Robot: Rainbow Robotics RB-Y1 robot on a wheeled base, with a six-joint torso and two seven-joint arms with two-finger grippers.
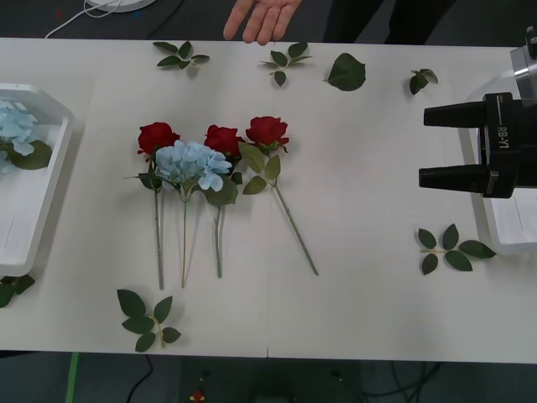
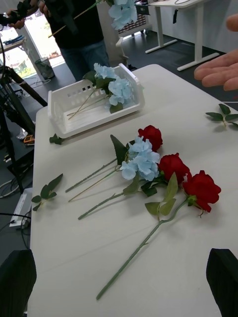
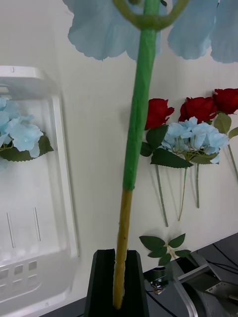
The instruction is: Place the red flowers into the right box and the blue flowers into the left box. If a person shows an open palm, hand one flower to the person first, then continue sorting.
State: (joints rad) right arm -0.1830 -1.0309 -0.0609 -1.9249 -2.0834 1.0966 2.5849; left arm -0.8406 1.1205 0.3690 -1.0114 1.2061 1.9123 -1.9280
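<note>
Blue flower stem (image 3: 139, 99) pinched, left jaws (image 3: 118, 277)

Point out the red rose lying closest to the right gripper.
The rose at the row's right end, its long stem slanting toward the right gripper. The other two roses lie beside the blue flower.

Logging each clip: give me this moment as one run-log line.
left end effector: shut on blue flower stem | right end effector: open, beside right box | person's palm: open | table: three roses, one hydrangea
</note>
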